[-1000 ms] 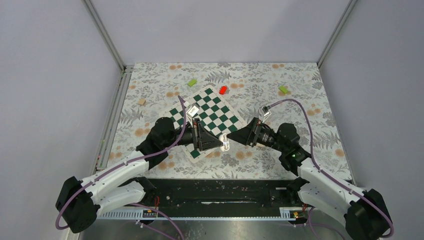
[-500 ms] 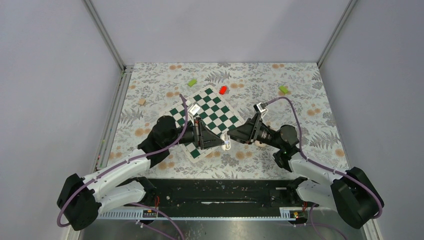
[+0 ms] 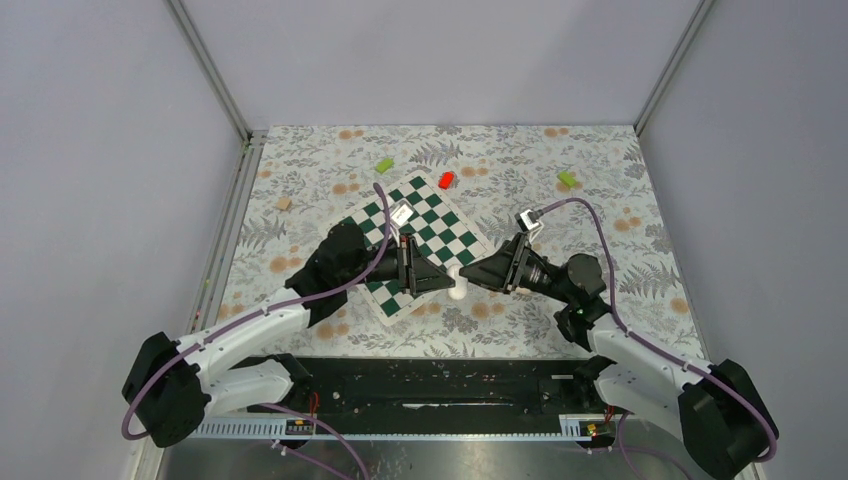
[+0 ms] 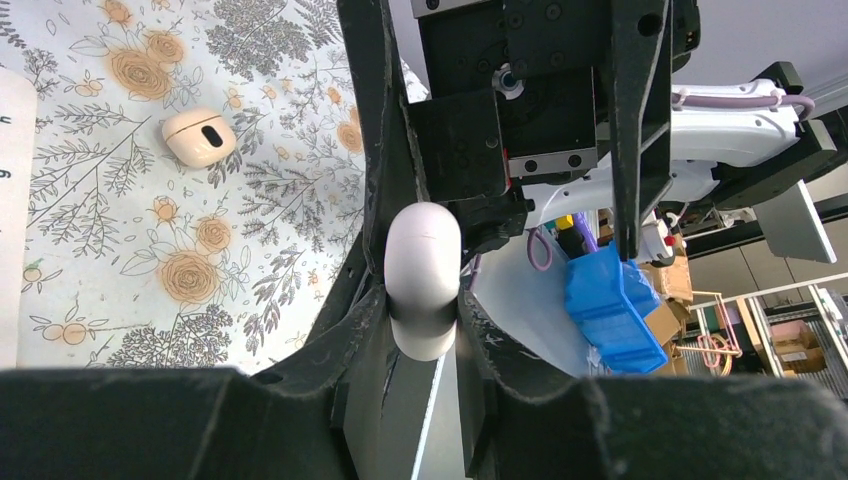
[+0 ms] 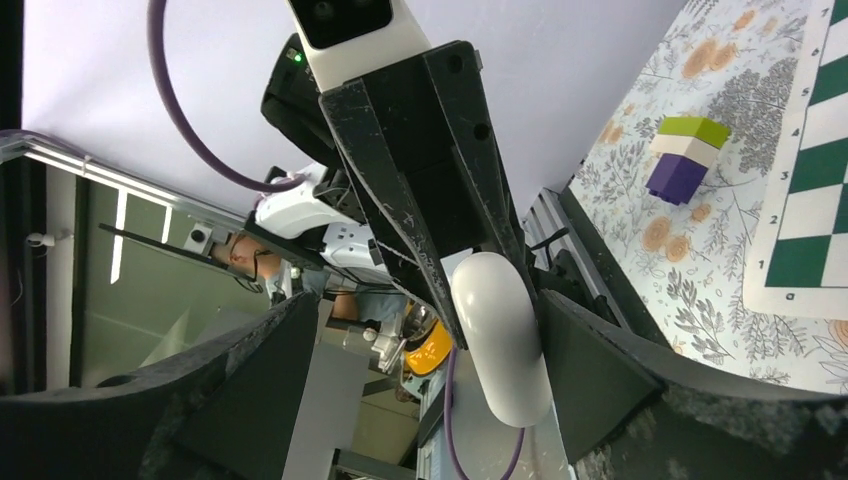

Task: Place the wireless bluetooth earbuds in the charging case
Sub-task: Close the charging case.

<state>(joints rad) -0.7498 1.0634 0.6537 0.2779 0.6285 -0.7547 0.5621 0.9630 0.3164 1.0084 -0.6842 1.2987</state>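
My left claw (image 4: 423, 305) was clamped on the charging case, a smooth white oval with a faint seam, held above the bench (image 3: 520, 170) just off the chessboard's (image 3: 430, 215) near corner. My right claw (image 3: 468, 272) stood spread apart around it. The peach object (image 4: 199, 138), dark slot up, lay near the chessboard's edge.

One charging case (white), one peach object, one red block (image 3: 446, 180), one chessboard (image 3: 440, 225).
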